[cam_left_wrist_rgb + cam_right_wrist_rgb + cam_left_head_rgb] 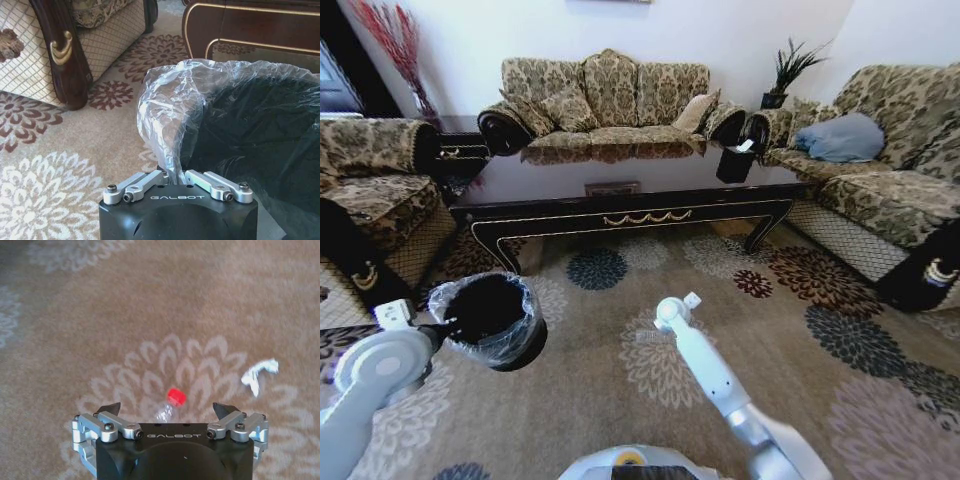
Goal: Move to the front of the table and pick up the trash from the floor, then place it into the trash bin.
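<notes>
from our head camera we see the table stretching across the far side of the carpet, sofas around it. the trash bin sits low on our left, its clear bag crinkled over the rim, and our left gripper is at the bin's near edge. our right arm reaches forward over the middle of the carpet, its right gripper pointing down at a pale flower in the pattern; we can just make out the clear bottle lying beside it.

in the left wrist view our left gripper is pinched narrow on the bin's rim and bag, with the plastic liner bunched right between the fingers. the black bin opens beyond it, and a table leg stands behind.

in the right wrist view our right gripper is spread wide, jaws well apart and holding nothing. the bottle lies on the carpet below, between the jaws, its red cap toward the far side. a small white scrap lies on the carpet off to one side, apart from the bottle.
</notes>
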`<state>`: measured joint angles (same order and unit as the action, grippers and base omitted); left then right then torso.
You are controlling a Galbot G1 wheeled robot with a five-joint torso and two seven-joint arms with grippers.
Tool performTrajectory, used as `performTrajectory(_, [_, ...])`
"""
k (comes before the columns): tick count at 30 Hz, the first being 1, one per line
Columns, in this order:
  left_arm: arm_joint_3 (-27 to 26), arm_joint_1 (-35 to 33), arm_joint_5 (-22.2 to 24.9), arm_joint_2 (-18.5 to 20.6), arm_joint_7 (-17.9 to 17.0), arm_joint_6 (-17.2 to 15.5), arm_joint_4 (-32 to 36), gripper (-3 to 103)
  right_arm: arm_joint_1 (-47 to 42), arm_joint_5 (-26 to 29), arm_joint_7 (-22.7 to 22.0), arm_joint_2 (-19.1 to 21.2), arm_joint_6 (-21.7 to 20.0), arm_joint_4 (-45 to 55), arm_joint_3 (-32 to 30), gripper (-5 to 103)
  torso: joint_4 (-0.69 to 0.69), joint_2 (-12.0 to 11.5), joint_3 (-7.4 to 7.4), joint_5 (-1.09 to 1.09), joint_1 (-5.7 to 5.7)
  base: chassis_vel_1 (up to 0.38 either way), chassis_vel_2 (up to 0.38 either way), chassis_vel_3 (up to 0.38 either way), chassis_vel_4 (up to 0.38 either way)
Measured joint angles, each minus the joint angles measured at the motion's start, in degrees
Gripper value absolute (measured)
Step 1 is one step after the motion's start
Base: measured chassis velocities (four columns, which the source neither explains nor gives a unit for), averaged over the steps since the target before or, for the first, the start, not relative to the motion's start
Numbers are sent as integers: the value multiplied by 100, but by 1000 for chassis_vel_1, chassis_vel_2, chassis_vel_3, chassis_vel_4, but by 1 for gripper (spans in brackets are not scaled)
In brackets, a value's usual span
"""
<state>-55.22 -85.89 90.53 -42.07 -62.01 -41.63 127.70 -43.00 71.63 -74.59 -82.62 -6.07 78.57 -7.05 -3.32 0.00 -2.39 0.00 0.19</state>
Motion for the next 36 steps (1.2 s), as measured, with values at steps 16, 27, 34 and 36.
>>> performTrajectory(16, [-513, -454, -5, -157, -45, -9, 260, 2, 334, -597, 831, -962, 247, -1599, -440, 100, 4, 0, 0, 0, 0, 0, 0, 0, 0])
performTrajectory(27, [-624, -535, 13, -236, -43, -15, 319, 2, 684, -895, 1456, -969, 399, -2723, -1016, 100, 2, 0, 0, -1, 0, 0, 0, 0, 0])
performTrajectory(34, [-553, -489, -4, -305, -42, -21, 304, 2, 801, -1100, 1987, -962, 596, -3244, -1230, 100, 1, 0, 0, 0, 1, 0, 0, 0, 0])
performTrajectory(36, [-539, -470, -6, -316, -42, -22, 301, 2, 838, -1140, 2210, -960, 674, -3393, -1258, 100, 1, 0, 0, 0, 0, 0, 0, 0, 0])
